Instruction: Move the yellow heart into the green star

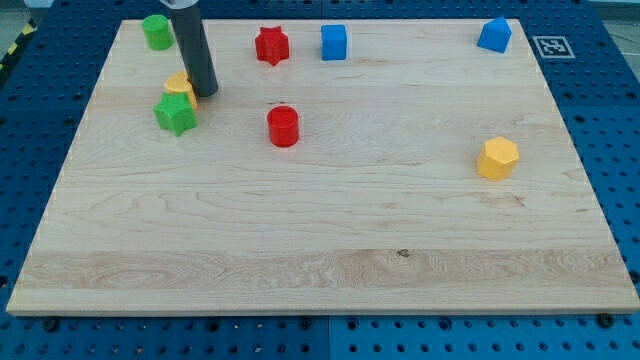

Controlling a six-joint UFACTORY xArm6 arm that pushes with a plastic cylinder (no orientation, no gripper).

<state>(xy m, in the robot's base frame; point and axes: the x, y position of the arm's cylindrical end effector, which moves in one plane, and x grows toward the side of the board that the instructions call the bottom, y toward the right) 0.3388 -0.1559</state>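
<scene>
In the camera view, my tip (207, 93) is a bare rod end with nothing to open or close. It rests on the board just right of the yellow heart (180, 86), touching or nearly so. The heart sits at the upper left of the board, against the top of the green star (176, 114). The push looks almost done. Any further move should be a short nudge toward the view's bottom-left, without scattering the star.

Pale wooden board (330, 250) sitting on a blue perforated table (610, 90) (holes all over it). There's a black-and-white marker tag (552, 46) by the board's top right corner, lighting's pretty even.
</scene>
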